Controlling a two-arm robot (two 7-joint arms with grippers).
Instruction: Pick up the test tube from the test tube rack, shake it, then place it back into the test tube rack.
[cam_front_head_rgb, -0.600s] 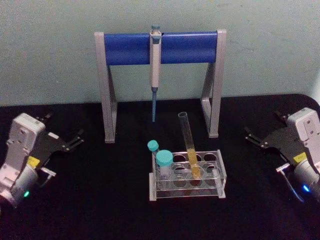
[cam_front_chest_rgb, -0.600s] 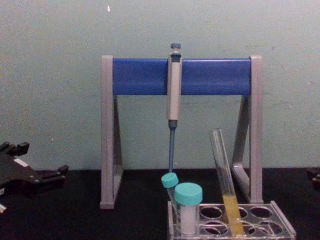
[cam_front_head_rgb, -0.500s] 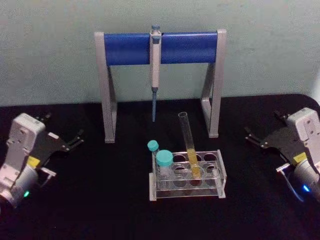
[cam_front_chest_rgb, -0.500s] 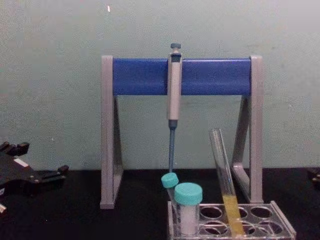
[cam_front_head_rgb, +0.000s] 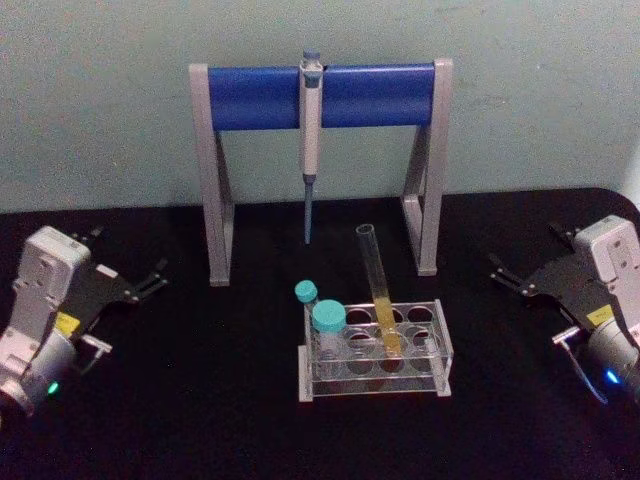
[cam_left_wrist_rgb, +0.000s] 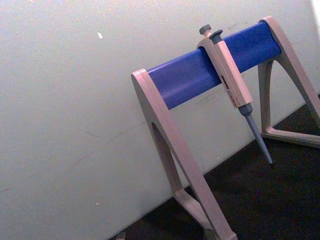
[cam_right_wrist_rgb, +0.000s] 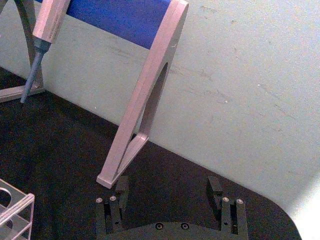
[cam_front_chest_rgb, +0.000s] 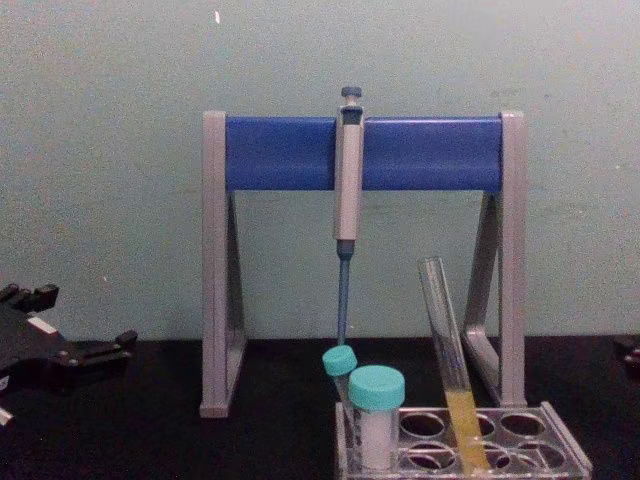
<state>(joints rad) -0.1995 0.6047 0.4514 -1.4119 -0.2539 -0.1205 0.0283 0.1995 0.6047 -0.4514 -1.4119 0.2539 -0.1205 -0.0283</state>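
Black tabletop (cam_front_head_rgb: 200, 400): test tube (cam_front_head_rgb: 378, 290) in rack (cam_front_head_rgb: 375, 386), between left tool (cam_front_head_rgb: 130, 252) and right tool (cam_front_head_rgb: 525, 247)

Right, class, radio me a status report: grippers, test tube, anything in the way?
Left gripper open, parked left. Right gripper open, parked right. Test tube leaning in test tube rack, untouched. Teal-capped tubes share the rack.

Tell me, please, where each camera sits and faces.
Head view: high, looking down at the test tube rack and test tube; left gripper and right gripper flank them, open.
Chest view: low, facing level across the table to the pipette stand; left gripper at its edge.
Left wrist view: faces the stand and hanging pipette.
Right wrist view: faces a stand leg; own fingers spread.
Head and chest share rack and tube.
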